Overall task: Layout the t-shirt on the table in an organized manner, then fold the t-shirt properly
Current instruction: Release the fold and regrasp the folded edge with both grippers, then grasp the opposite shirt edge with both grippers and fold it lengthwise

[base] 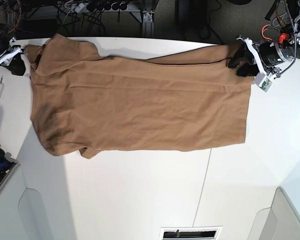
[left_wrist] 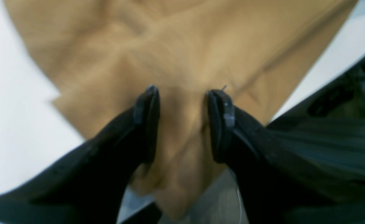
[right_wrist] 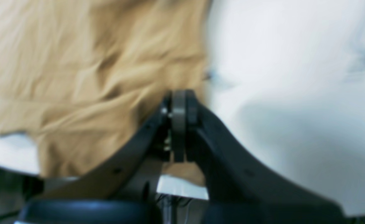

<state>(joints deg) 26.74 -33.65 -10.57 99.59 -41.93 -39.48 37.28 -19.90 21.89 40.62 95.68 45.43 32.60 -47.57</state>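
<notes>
The t-shirt (base: 140, 105) lies spread nearly flat across the far half of the white worktop (base: 140, 195), its length running side to side in the base view. The shoulder and sleeve end points toward that view's left; the straight hem runs down the shirt's right end. A short sleeve (base: 72, 150) sticks out at the shirt's near left corner, and the far edge of the shirt rides close to the worktop's far rim. A thin dark seam (base: 204, 175) in the worktop runs from the shirt's near edge toward the viewer.

The left end effector (left_wrist: 184, 93) sits at the shirt's far hem corner. In its wrist view the two dark fingers (left_wrist: 146, 124) stand apart, with a bunched ridge of tan cloth rising between them; whether the pads still touch the cloth cannot be told through the blur.

The right end effector (right_wrist: 179, 124) sits at the shirt's shoulder end, by the far left corner. Its fingers are pressed together; a little cloth shows just below them, but the blurred picture does not settle whether any fabric is pinched.

Beyond the shirt's far edge, off the worktop, lies a tangle of cables (base: 95, 7) and a metal stand (base: 149, 17). A slotted vent (base: 190, 233) is set in the worktop's near edge, well apart from the shirt.
</notes>
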